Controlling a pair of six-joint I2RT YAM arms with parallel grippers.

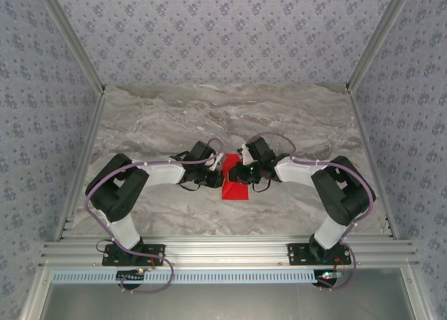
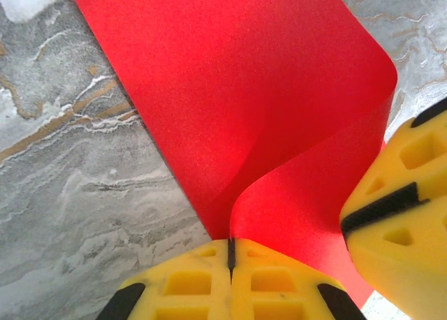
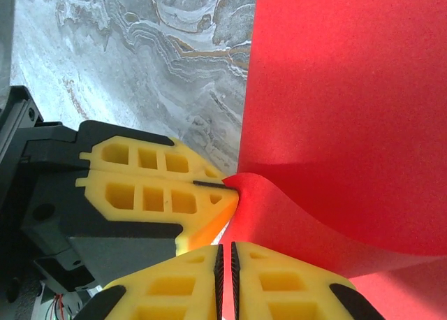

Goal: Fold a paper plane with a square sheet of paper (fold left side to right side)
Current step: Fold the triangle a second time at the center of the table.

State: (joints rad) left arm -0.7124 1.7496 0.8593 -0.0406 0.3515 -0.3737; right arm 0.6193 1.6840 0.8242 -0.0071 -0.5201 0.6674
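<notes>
The red square sheet of paper (image 1: pixel 235 188) lies on the marble table between the two arms, its left part lifted and curling over to the right (image 2: pixel 279 124). My left gripper (image 2: pixel 230 246) is shut on the lifted edge, with the paper rising straight out of its closed yellow fingers (image 3: pixel 154 187). My right gripper (image 3: pixel 225 253) is just beside it, its jaws drawn to a thin slit over the curled flap's face. One right finger (image 2: pixel 398 222) stands over the sheet's right side. In the top view the left gripper (image 1: pixel 218 168) and the right gripper (image 1: pixel 237 172) meet over the paper.
The marble table (image 1: pixel 209 117) spreads behind and to both sides of the paper. Patterned walls and slanted aluminium posts (image 1: pixel 77 47) close it in. An aluminium rail (image 1: pixel 223 250) carrying the arm bases runs along the near edge.
</notes>
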